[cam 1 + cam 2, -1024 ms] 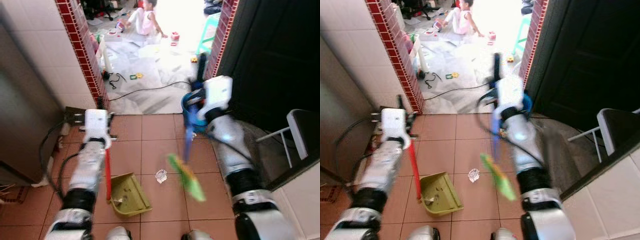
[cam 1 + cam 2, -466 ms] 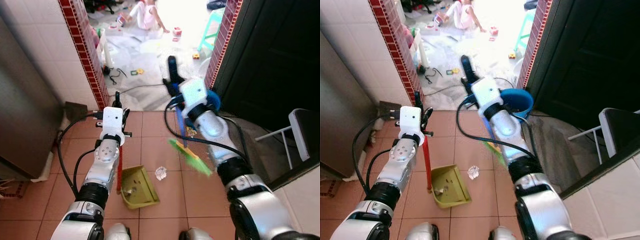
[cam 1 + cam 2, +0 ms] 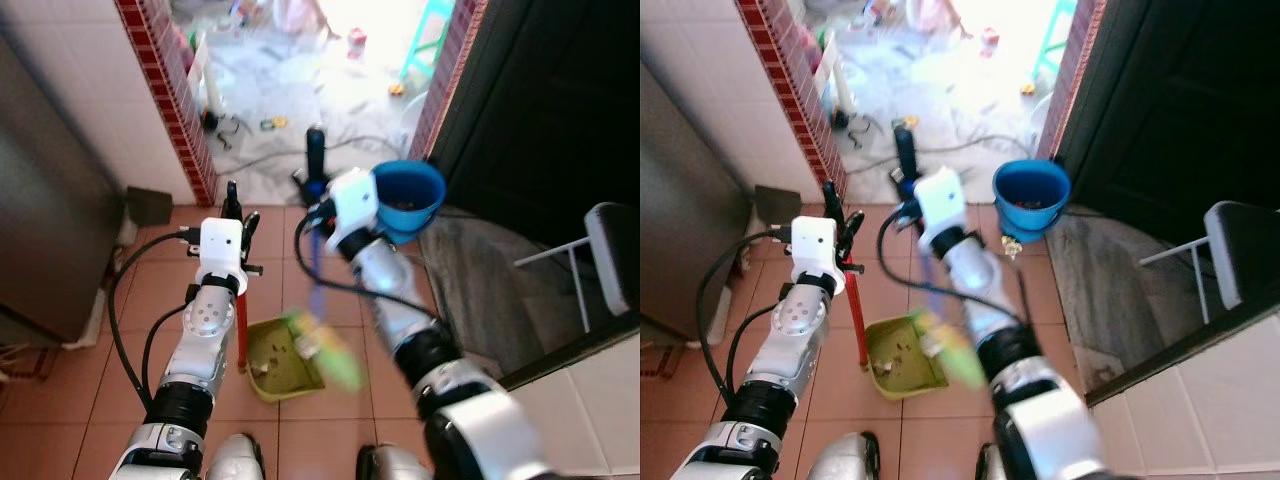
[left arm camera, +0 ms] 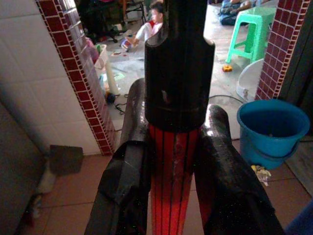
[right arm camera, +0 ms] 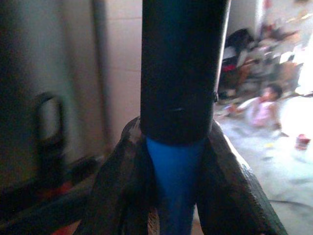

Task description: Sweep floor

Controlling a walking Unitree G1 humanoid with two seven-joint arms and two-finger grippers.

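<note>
My left gripper (image 3: 240, 206) is shut on the red handle (image 3: 240, 330) of a green dustpan (image 3: 278, 362) that rests on the terracotta tiles. In the left wrist view both fingers (image 4: 128, 186) clamp that red handle (image 4: 173, 166) below its black cap. My right gripper (image 3: 316, 186) is shut on the broom's blue handle (image 5: 176, 191), just under its black grip. The green broom head (image 3: 332, 352) is blurred and lies at the dustpan's open mouth. A small white crumpled scrap (image 3: 305, 346) sits right by the bristles at the pan's edge.
A blue bucket (image 3: 409, 199) stands by the dark door (image 3: 540, 110) on my right. A red-brick doorway (image 3: 160, 90) opens ahead onto a littered room with a cable, a green stool (image 4: 254, 24) and a person (image 4: 152, 22) sitting on the floor. A grey cabinet (image 3: 40, 200) is at left.
My right arm has swung the broom leftward, so its head went from right of the scrap to the dustpan's mouth, with the scrap. The left gripper still holds the dustpan handle. The camera shifted.
</note>
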